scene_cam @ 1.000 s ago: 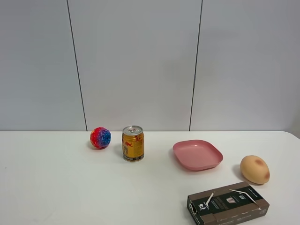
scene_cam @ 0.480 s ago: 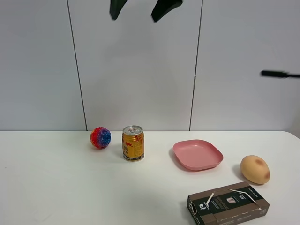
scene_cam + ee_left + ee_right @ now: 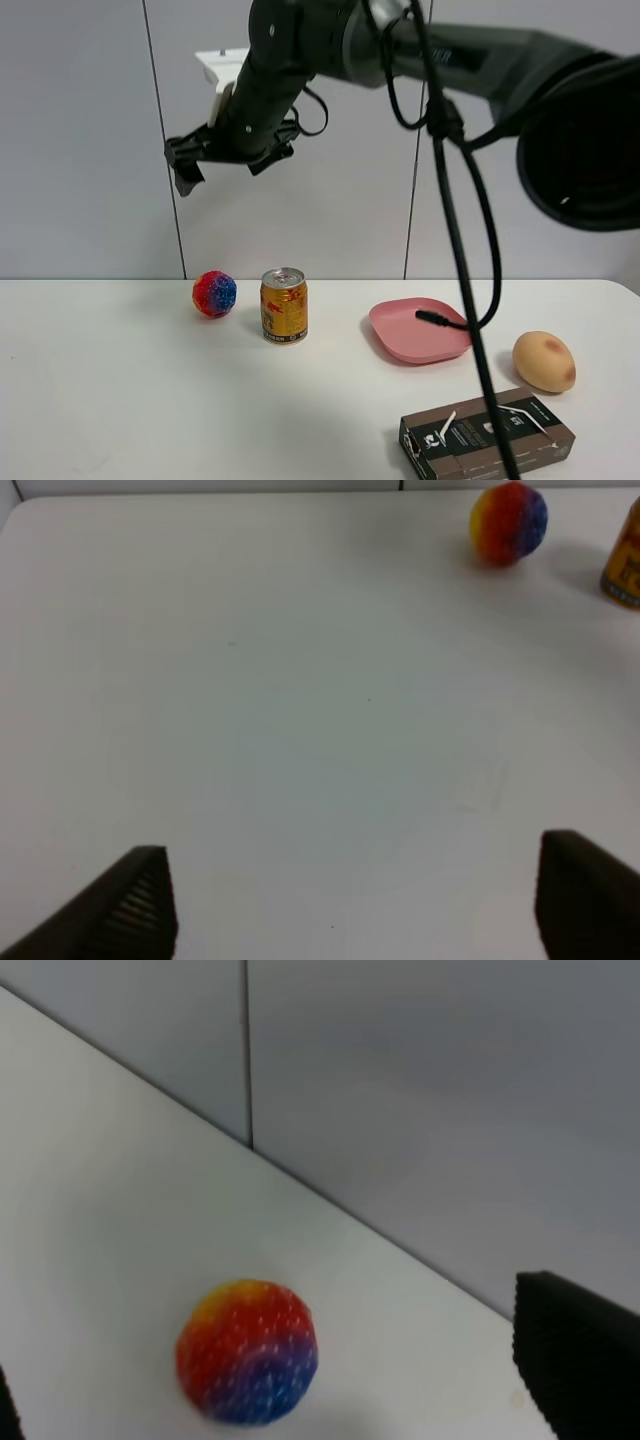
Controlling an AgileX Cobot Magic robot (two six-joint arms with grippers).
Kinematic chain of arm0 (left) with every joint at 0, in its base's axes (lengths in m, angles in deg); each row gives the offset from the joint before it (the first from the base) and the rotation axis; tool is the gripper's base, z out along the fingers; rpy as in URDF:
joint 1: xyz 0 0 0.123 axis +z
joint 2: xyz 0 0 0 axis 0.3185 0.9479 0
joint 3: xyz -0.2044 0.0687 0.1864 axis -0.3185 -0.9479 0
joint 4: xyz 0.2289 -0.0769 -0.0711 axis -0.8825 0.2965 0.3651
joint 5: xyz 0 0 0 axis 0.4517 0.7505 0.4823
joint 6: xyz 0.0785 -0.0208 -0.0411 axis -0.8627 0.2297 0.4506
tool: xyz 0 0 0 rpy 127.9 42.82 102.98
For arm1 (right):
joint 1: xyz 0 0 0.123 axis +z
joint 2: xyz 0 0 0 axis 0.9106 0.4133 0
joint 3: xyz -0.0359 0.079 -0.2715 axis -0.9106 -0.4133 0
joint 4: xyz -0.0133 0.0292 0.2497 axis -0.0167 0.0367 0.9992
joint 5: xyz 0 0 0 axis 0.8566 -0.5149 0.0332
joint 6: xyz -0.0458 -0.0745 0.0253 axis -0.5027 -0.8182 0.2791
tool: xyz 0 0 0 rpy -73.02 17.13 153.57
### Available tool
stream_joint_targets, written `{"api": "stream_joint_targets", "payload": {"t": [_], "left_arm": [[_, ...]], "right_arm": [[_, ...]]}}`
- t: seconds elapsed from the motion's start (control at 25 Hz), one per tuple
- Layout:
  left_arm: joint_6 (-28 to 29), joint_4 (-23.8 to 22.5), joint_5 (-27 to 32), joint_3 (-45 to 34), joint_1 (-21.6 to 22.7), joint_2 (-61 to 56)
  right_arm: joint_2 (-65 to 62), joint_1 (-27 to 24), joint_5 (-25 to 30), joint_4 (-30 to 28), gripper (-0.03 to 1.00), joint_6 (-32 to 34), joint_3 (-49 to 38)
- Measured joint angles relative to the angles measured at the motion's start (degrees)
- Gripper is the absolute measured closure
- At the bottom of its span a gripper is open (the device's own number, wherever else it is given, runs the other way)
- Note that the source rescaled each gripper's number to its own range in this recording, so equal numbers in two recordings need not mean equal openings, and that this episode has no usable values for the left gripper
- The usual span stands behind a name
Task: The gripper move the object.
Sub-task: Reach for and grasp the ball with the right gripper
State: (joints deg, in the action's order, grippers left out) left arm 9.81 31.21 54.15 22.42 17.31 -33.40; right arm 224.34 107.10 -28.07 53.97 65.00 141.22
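The ball, mottled red, blue and purple, lies on the white table near the back wall, just left of a gold can. My right gripper reaches across from the right and hangs open high above the ball. In the right wrist view the ball lies below between the spread jaws, and one black finger shows. My left gripper is open and empty over bare table, with the ball far ahead of it. The left gripper is out of the exterior view.
A pink plate sits right of the can, a tan egg-shaped thing further right, and a dark box at the front right. Black cables hang down across the right half. The can's edge shows in the left wrist view.
The right arm has swung down into view from above and now hangs over the ball and can. The things on the table have not moved.
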Motion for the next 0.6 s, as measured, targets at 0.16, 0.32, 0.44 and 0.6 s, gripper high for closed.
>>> {"api": "stream_joint_targets", "payload": {"t": [0.16,0.32,0.44,0.6], "left_arm": [[0.0,0.0,0.0,0.0,0.0,0.0],[0.1,0.0,0.0,0.0,0.0,0.0],[0.1,0.0,0.0,0.0,0.0,0.0],[0.1,0.0,0.0,0.0,0.0,0.0]], "right_arm": [[6.3,0.0,-4.3,0.0,-0.03,-1.4,0.0],[9.8,0.0,-7.1,0.1,-0.03,-1.9,0.0],[10.8,0.0,-9.6,0.1,-0.03,-1.9,0.0],[11.8,0.0,-12.4,0.1,-0.03,-2.0,0.0]]}}
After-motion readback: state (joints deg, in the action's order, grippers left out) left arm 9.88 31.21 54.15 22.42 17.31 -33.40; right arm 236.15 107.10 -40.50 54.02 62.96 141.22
